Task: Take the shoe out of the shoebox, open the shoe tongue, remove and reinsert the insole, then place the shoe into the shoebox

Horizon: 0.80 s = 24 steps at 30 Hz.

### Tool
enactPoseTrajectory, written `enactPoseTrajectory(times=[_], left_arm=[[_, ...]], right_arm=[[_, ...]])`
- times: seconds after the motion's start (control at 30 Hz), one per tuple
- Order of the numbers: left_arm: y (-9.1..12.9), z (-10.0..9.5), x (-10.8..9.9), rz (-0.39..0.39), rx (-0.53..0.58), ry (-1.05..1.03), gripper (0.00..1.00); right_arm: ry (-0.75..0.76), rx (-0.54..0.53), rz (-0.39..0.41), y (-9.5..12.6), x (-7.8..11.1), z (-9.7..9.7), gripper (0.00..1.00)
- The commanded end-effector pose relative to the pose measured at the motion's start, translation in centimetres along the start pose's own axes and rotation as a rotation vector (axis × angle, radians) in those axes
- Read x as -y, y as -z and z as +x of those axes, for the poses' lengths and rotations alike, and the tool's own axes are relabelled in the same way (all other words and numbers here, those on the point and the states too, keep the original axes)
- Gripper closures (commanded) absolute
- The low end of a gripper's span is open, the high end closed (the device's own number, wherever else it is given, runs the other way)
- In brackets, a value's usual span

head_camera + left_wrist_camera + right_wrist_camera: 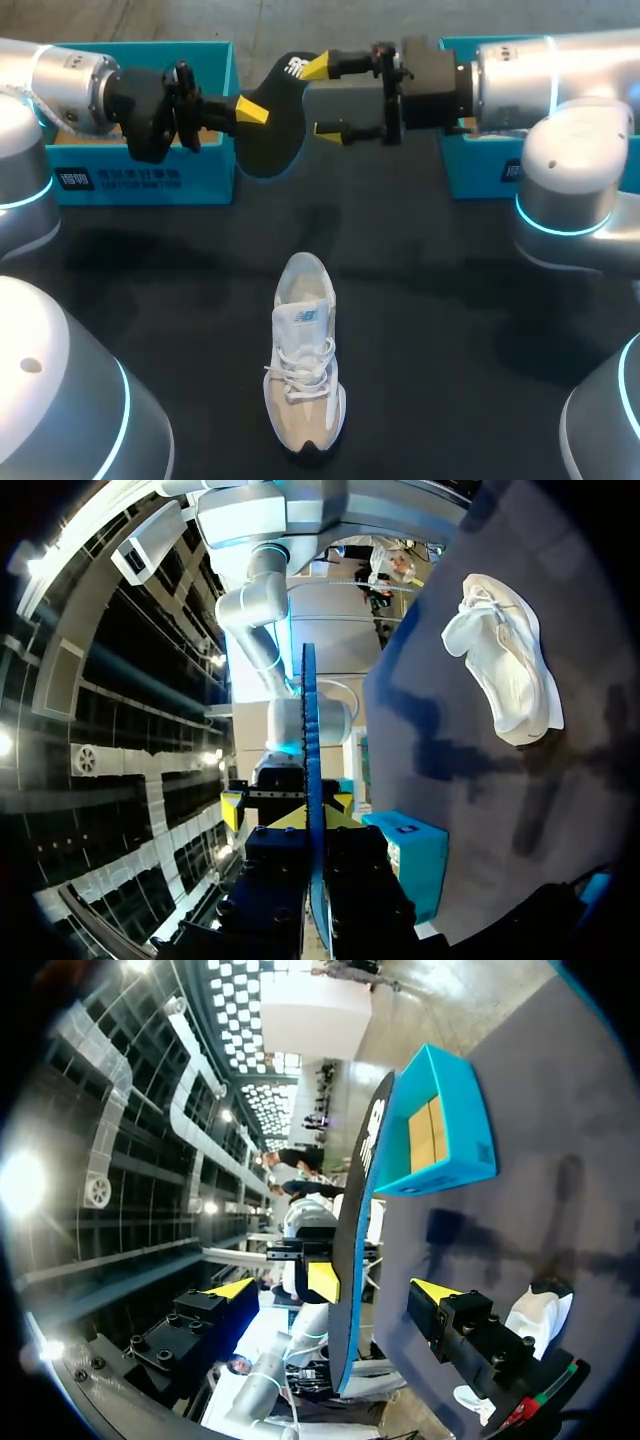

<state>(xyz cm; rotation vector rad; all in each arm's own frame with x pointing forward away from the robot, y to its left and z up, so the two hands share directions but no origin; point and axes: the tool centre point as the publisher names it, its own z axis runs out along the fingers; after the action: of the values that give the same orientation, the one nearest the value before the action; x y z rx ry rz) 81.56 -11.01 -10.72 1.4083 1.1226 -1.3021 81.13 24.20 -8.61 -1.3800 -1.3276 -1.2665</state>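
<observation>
A black insole is held in the air above the table's far side, with my left gripper shut on its edge. In the left wrist view the insole shows edge-on as a thin blue strip between that gripper's pinched tips. My right gripper stands open, its fingers astride the insole's other end. In the right wrist view the insole hangs between the wide-set tips of that gripper. The white and beige shoe lies on the black table, toe pointing toward me; it shows as the shoe and shoe in the wrist views.
A blue shoebox stands at the back left behind my left gripper, also seen as the box and box. A second blue box stands at the back right under my right arm.
</observation>
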Motion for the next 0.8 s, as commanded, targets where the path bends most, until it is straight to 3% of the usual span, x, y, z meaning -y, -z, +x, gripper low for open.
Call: enactPoseTrajectory(times=[0.03,0.1,0.13,0.17,0.23,0.8], left_arm=[[-0.1,0.1,-0.1,0.001,0.001,-0.002,1.00],[-0.1,0.1,-0.1,0.001,0.001,-0.002,1.00],[-0.1,0.1,-0.1,0.001,0.001,-0.002,1.00],[-0.1,0.1,-0.1,0.001,0.001,-0.002,1.00],[-0.1,0.1,-0.1,0.001,0.001,-0.002,1.00],[-0.1,0.1,-0.1,0.001,0.001,-0.002,1.00]], right_arm=[[-0.004,0.011,0.002,-1.0,-0.3,0.1,0.08],[-0.007,0.010,0.002,-1.1,-0.3,0.1,0.39],[-0.009,0.009,0.002,-1.2,-0.3,0.1,0.42],[-0.009,0.010,0.001,-1.3,-0.3,0.1,0.53],[-0.010,0.010,0.002,-1.6,-0.2,0.1,0.59],[-0.018,0.017,-0.023,-2.5,0.9,-0.3,0.56]])
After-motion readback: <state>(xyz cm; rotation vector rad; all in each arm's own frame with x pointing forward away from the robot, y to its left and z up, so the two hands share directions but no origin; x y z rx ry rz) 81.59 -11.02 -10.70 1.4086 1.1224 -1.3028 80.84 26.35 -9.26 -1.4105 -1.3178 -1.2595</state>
